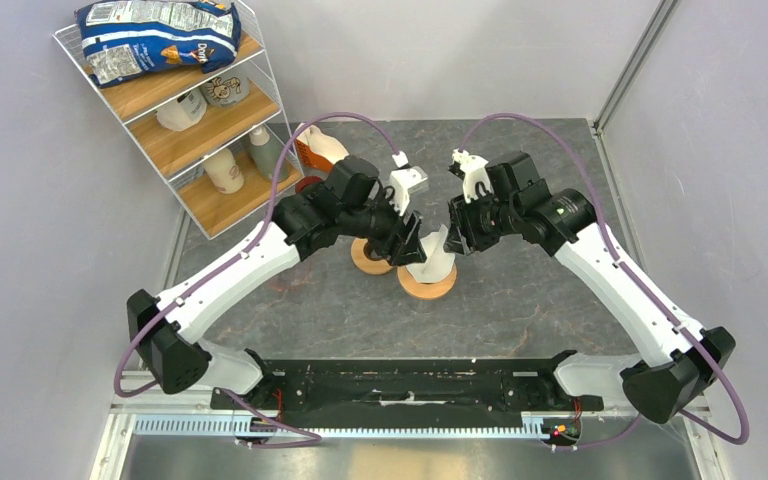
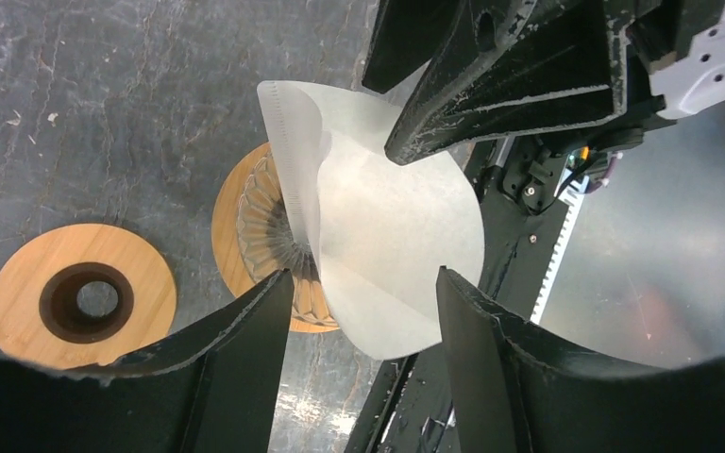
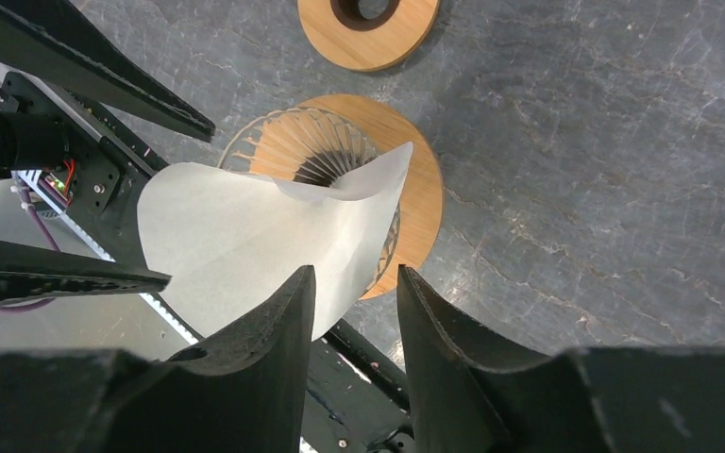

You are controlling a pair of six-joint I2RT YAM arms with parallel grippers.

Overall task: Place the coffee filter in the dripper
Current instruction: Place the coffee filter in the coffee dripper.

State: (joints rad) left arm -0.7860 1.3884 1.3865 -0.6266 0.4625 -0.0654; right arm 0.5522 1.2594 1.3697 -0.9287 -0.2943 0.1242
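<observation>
Two grippers flank the cream-white paper cone coffee filter (image 2: pixel 387 236), which is upright over the clear glass funnel dripper with wooden collar (image 3: pixel 415 189); seated or not, cannot tell. Left gripper (image 2: pixel 363 274) spread, straddling the filter. Right gripper (image 3: pixel 356 269) jaws apart, paper edge between. Bare wooden ring (image 2: pixel 19 293) just beside the dripper.

Bare wooden ring (image 2: pixel 14 302), stocked wire shelf (image 1: pixel 136 97)
</observation>
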